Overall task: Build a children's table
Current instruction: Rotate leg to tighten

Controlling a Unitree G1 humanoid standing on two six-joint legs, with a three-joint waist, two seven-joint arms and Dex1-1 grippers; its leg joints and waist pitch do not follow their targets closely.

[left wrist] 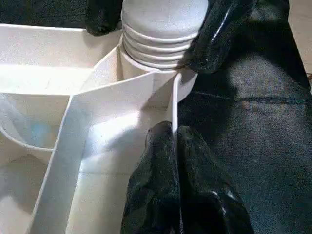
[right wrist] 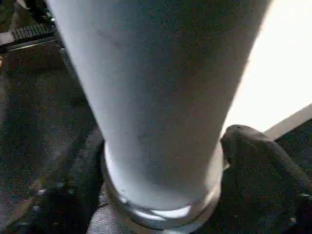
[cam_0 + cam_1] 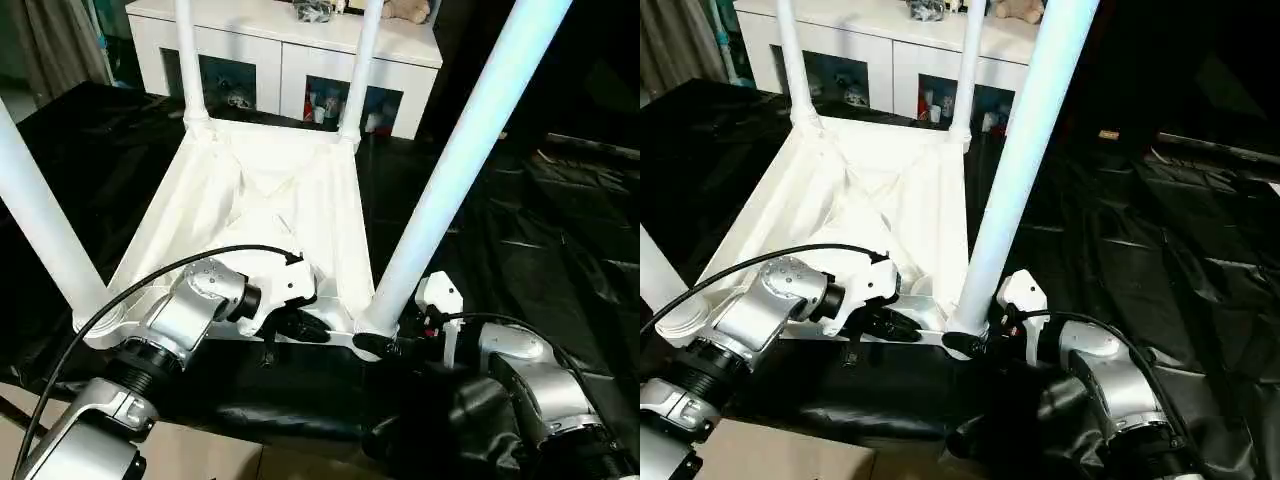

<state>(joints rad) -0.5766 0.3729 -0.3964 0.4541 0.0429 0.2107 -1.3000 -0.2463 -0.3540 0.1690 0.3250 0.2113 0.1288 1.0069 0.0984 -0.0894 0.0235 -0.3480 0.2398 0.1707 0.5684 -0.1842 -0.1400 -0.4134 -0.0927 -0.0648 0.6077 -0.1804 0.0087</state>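
Right pincer [image 2: 161, 195] clamping leg [image 3: 440, 200] base; left pincer [image 1: 173, 161] pinching tabletop [image 3: 260, 215] rim

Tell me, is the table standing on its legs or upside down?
Upside down: the table top lies on the black sheet, ribbed underside up, and its legs point upward.

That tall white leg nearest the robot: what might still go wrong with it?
Judging from this moment:

1. The near leg has thread rings exposed above its corner socket, so it may not be fully seated and could wobble.

2. The right end effector grips only the leg's base; the long tube could tilt.

3. The left end effector pinches just a thin rim of the table top, which might slip.
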